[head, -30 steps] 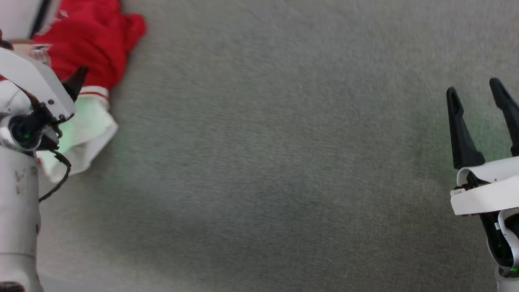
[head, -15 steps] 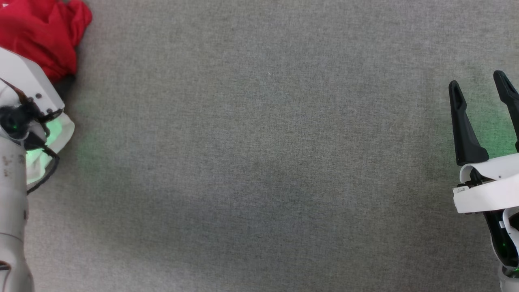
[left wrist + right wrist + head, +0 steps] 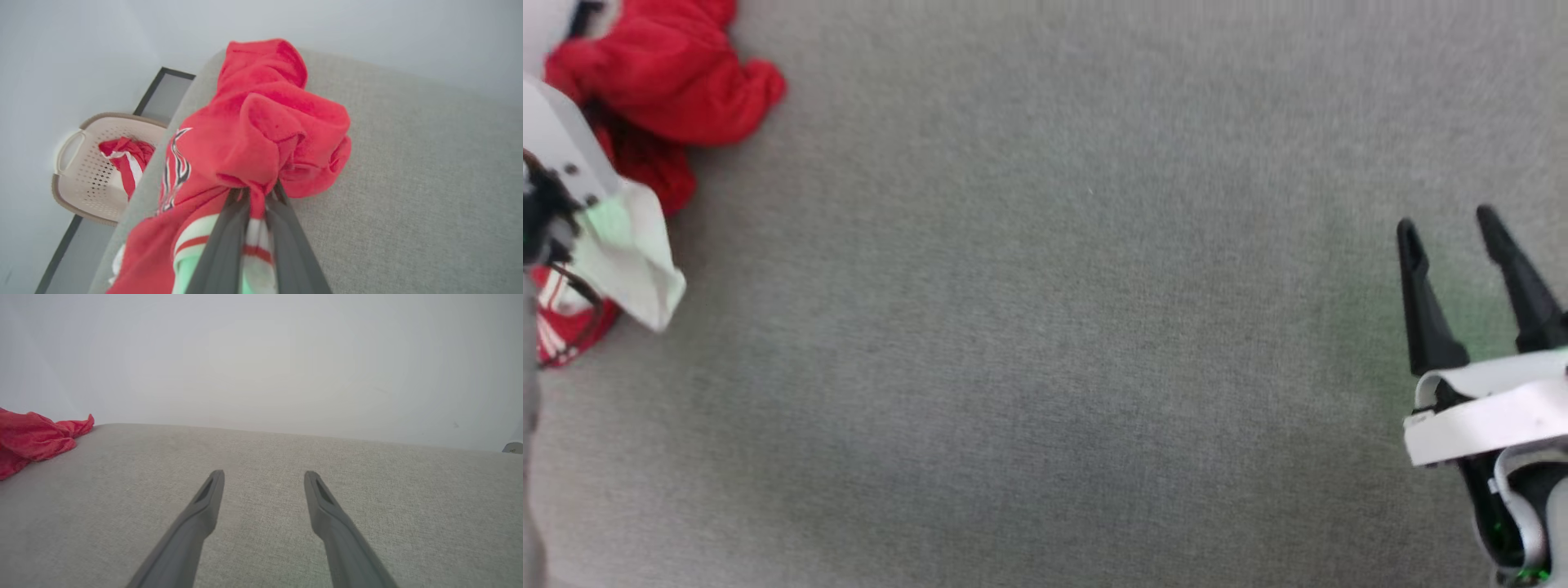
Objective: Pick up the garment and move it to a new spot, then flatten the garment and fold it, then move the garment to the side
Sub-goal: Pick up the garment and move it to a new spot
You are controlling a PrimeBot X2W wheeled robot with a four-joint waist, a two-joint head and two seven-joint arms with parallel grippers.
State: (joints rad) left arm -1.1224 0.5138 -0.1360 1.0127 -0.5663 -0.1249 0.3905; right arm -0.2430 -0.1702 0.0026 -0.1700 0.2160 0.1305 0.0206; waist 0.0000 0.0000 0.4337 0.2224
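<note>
The garment (image 3: 670, 73) is a bunched red shirt with a white sleeve and striped trim, at the far left of the grey table. In the left wrist view my left gripper (image 3: 257, 192) is shut on a pinched fold of the garment (image 3: 261, 134), near the striped sleeve trim, with black-and-white lettering to its left. In the head view my left arm's pale wrist (image 3: 556, 155) covers part of the cloth and hides the fingers. My right gripper (image 3: 1445, 224) hovers open over bare table at the right, far from the shirt. The right wrist view has those fingers (image 3: 204, 498) spread and the garment (image 3: 32, 437) at its left edge.
Grey fabric covers the table (image 3: 1045, 327). Beyond the table's left edge, on the floor, stands a beige perforated basket (image 3: 67, 149) holding another red and white cloth (image 3: 122, 159). A pale wall runs behind the table.
My left gripper has gone from open to shut on the garment. The head camera has shifted between frames. My right gripper stays open.
</note>
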